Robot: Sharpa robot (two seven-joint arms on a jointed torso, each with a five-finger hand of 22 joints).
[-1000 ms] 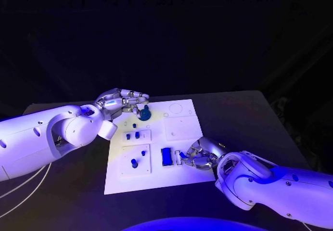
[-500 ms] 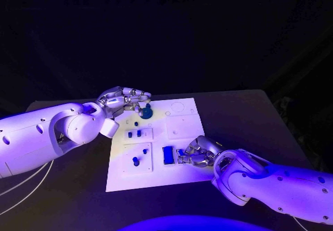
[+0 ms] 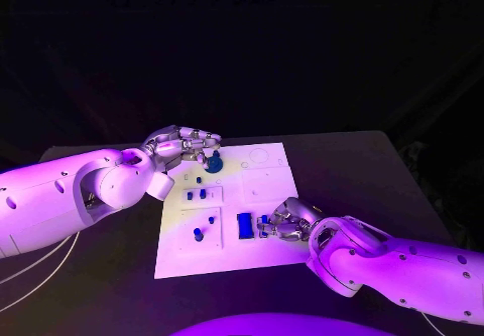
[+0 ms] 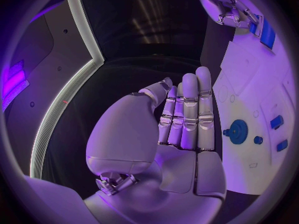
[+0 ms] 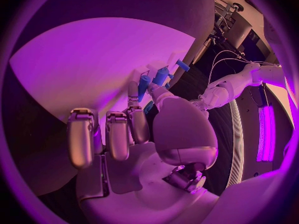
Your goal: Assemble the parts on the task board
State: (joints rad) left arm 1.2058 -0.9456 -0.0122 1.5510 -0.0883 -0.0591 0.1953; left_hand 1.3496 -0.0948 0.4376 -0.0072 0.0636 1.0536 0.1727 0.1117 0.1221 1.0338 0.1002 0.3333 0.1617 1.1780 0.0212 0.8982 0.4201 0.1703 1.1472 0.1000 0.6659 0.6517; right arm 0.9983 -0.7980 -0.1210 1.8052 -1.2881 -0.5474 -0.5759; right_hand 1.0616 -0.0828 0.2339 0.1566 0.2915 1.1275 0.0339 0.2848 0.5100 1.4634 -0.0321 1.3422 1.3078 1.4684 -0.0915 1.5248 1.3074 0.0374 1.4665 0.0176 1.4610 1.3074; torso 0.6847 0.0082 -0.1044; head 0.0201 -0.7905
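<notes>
Task board: seat the small part at the near right edge before you let go

Your right hand's fingers (image 3: 274, 225) are curled over the near right part of the task board (image 3: 264, 187), pinching what looks like a small blue part (image 5: 144, 84) between thumb and fingertips; in the right wrist view that piece stands up just past the fingertips, with a second blue piece (image 5: 163, 74) beside it. Judging from this, you are seating that part next to the blue rectangular block (image 3: 243, 225). Keep the pinch light, hold the part upright over its seat, and press straight down rather than sideways, so the block stays put. Do not loosen until you feel it bottom out.

Your left hand (image 3: 182, 148) hangs over the far left corner of the board, its fingers straight, close together and grasping nothing, as the left wrist view shows. The blue gear (image 3: 212, 165) lies on the board just beside those fingertips, apart from them. Leave that hand where it is while the right one works.

The board itself lies in the middle of the black surface (image 3: 363, 168), with several small blue pegs (image 3: 198, 236) standing in its left-hand panels.

Against the frames of a second ago, little differs: the right hand has crept slightly nearer the block, and the left hand and gear stand as before.
</notes>
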